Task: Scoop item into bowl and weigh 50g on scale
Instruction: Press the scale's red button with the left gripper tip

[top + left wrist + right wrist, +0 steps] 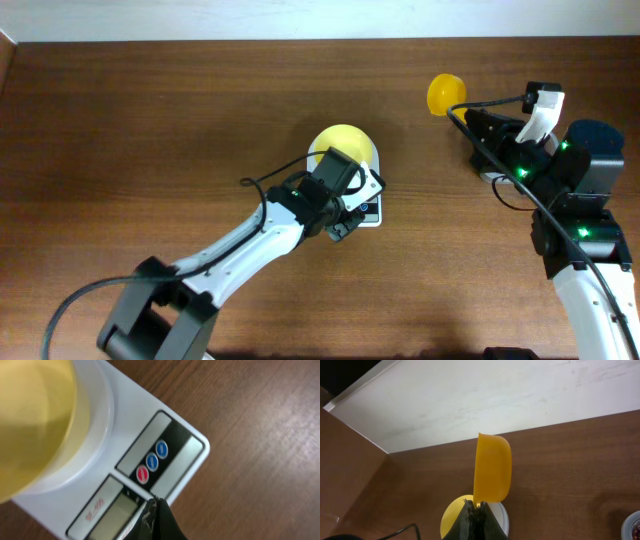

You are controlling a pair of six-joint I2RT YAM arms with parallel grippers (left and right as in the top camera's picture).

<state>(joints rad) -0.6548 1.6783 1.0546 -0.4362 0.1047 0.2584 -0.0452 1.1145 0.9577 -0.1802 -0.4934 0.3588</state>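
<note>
The pale yellow bowl (345, 148) stands on the white scale (369, 211); no beans show in it. In the left wrist view the bowl (30, 425) sits on the scale (130, 420). My left gripper (152, 506) is shut and empty, its tip at the scale's edge beside the grey display and the red and blue buttons. My right gripper (477, 507) is shut on the handle of a yellow scoop (492, 467), held on its side above the table far right of the bowl (452, 517). In the overhead view the scoop (446, 93) shows no beans. The bean heap is mostly out of view.
A rim with dark contents, perhaps the clear tub (633, 527), shows at the bottom right corner of the right wrist view. A white wall runs along the table's far edge (300, 38). The left arm's cable (262, 183) loops beside the scale.
</note>
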